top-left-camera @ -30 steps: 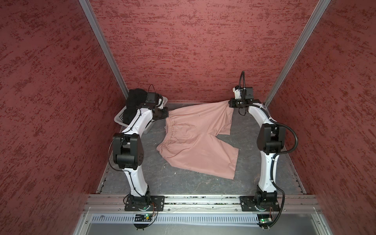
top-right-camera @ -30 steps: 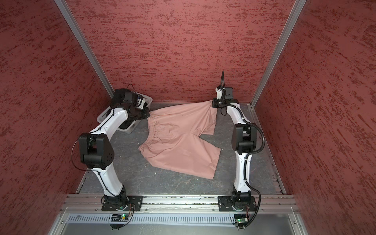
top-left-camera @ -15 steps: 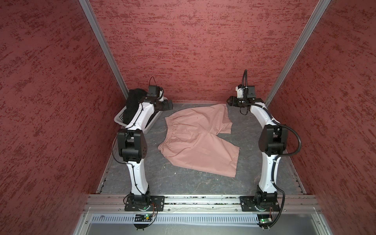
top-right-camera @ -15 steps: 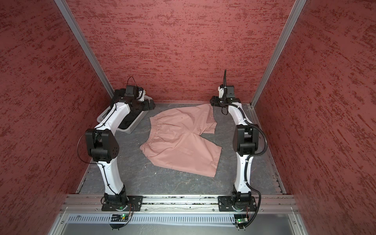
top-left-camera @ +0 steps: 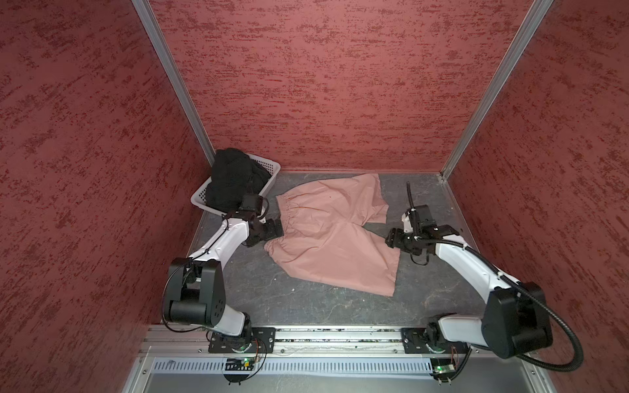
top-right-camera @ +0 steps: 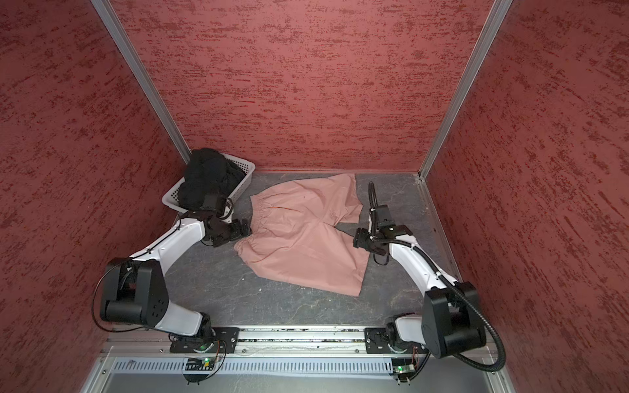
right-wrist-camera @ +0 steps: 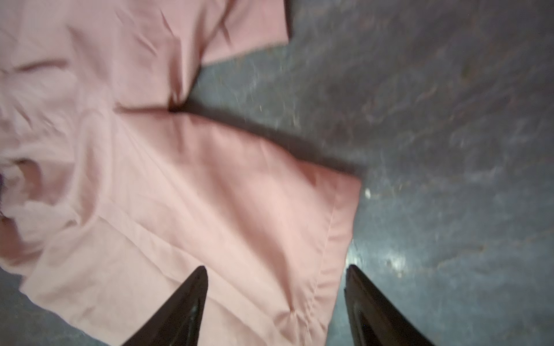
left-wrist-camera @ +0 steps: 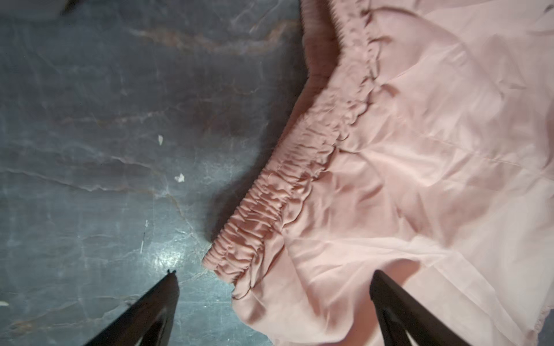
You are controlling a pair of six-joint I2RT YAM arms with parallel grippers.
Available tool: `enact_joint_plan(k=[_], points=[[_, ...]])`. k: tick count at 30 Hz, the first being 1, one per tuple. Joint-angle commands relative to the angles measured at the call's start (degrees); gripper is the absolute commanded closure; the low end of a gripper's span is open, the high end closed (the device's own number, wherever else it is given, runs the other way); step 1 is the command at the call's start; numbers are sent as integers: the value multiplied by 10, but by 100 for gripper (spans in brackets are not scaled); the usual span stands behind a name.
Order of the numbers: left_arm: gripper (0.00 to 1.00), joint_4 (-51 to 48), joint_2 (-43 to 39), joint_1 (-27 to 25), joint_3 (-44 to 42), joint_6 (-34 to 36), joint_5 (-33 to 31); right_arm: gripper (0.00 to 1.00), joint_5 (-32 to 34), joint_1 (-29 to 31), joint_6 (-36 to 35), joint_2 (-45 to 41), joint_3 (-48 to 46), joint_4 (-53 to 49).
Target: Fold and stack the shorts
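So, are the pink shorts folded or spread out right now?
Spread out. The pink shorts lie flat on the table, waistband and both legs showing, legs splayed apart, nothing doubled over.

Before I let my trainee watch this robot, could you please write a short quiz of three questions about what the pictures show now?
1. True or false: the pink shorts are already folded.
2. Where are the black shorts? A: in the white basket. B: on top of the pink shorts. C: under the pink shorts.
3. Fill in: the open left hand is at the gathered ____ of the pink shorts.

Key: 1 false, they lie spread out on the table with both legs showing. 2 A. 3 waistband.
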Motion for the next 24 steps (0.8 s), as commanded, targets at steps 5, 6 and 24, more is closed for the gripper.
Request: enact_joint_plan(k=[5,6,24], points=[[1,74,-15,-3,-56,-49,0,29,6,54,148,-70,-84,-78],[1,79,-8,-2,-57,-49,4,29,1,61,158,-73,-97,-73],[1,130,-6,24,-104,-45,66,100,-18,80,226,-92,-202,102]])
